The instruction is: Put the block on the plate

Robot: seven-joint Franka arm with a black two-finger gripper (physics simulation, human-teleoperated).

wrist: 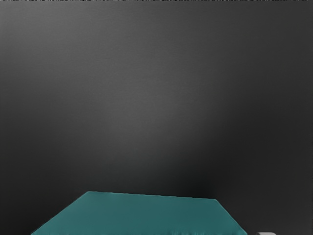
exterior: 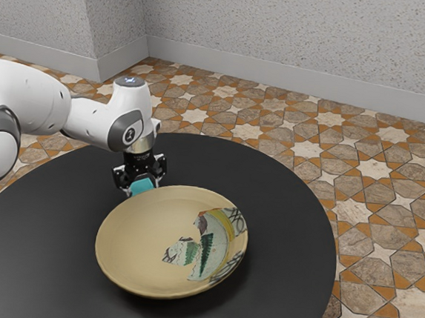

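Teal block point(wrist: 142, 215), one, at our claw point(exterior: 142, 182), presumably positioned for transfer to the nearby plate point(exterior: 145, 242); gripped or loose, we cannot tell

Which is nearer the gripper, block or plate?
The teal block: it is right at the gripper, while the tan plate lies to one side.

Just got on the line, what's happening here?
The Franka arm has its tool down at the teal block, by the rim of the large patterned plate on the round black table. The block is not on the plate. Whether the tool has gripped it, I can't tell from these views.
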